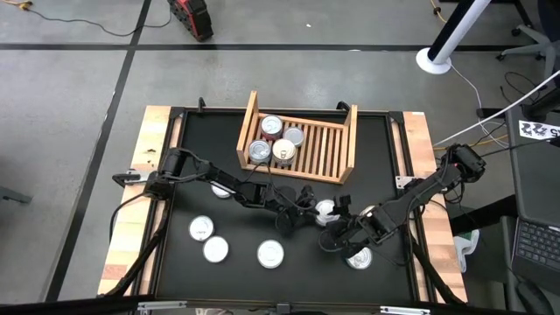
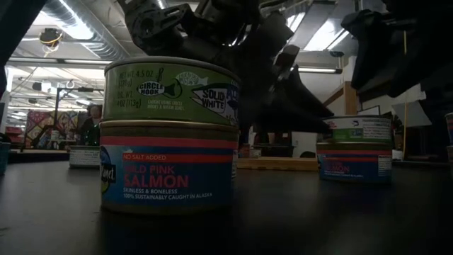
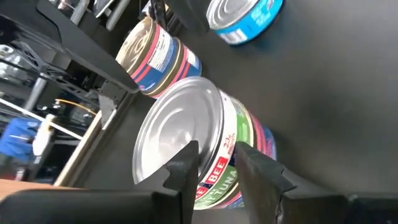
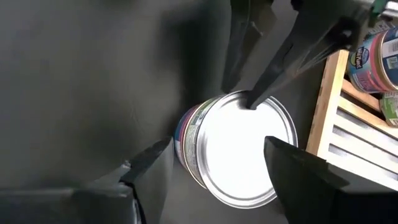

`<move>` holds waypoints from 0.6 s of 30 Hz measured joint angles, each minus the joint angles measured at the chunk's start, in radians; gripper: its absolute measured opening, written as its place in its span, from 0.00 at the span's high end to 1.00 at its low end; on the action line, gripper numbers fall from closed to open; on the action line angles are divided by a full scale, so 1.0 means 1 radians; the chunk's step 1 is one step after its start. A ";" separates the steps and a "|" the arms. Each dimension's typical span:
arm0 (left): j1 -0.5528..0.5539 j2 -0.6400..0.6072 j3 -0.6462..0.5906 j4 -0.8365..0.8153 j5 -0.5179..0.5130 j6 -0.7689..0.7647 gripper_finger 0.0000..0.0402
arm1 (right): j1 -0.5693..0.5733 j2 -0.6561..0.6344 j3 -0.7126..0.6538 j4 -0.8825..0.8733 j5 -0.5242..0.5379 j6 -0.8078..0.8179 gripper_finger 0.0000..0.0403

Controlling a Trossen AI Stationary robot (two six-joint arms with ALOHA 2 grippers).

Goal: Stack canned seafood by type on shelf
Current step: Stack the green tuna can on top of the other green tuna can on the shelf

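The left gripper [image 1: 308, 203], at centre frame in the high view, has its narrow-set fingers [image 3: 186, 167] pinching the rim of a green-labelled round tin with a silvery lid [image 3: 186, 134]. The right gripper [image 1: 337, 229], jaws wide apart, straddles that tin. The light wooden slatted shelf [image 1: 328, 149], upper centre, holds more than four tins [image 1: 272, 126].

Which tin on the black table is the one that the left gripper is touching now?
The stacked tin just right of the left gripper, near the table's middle. The gripper pinches the rim of its lid; the loose tins nearer the front edge stand apart.
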 joint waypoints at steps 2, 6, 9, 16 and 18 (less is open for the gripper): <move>0.000 0.000 0.000 -0.004 -0.016 0.037 0.76 | 0.000 0.000 0.000 0.000 -0.013 0.005 0.38; 0.000 0.000 0.000 -0.002 -0.028 0.070 0.81 | 0.000 0.000 0.000 0.000 -0.051 0.027 0.38; 0.000 0.000 0.000 0.000 -0.030 0.095 0.87 | 0.000 0.000 0.000 0.000 -0.064 0.032 0.38; -0.004 0.000 0.000 0.007 -0.030 0.105 0.97 | 0.000 0.000 0.000 -0.001 -0.067 0.032 0.38; -0.004 0.000 0.000 0.006 -0.030 0.101 0.99 | 0.000 0.000 0.000 -0.001 -0.066 0.028 0.38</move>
